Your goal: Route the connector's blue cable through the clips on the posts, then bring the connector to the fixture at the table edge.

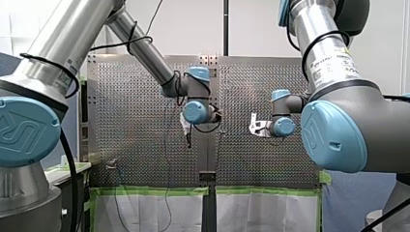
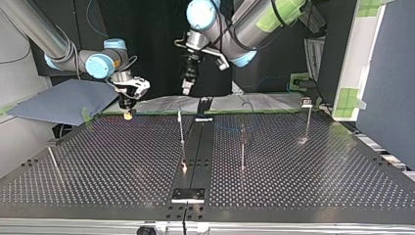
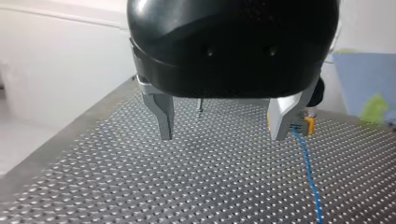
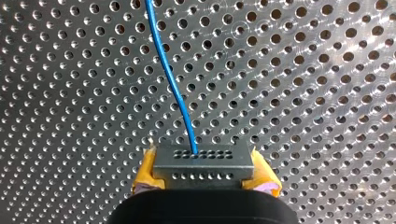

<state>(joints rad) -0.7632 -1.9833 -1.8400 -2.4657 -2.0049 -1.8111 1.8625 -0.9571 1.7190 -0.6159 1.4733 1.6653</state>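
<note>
Right fingers (image 4: 145, 174) pinch connector (image 4: 203, 164) lengthwise — blue cable (image 4: 173, 86) points straight ahead.

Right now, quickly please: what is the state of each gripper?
Left gripper: open, holding nothing.
Right gripper: closed on the connector, with the blue cable leading out of it.

Bright glare streaks the perforated silver metal table (image 4: 327, 70); in the top view, the backdrop beyond it is dim and shadowed.

Perforated table (image 2: 107, 166), black strip (image 2: 195, 147) down its middle, thin posts (image 2: 242, 152) standing
</note>
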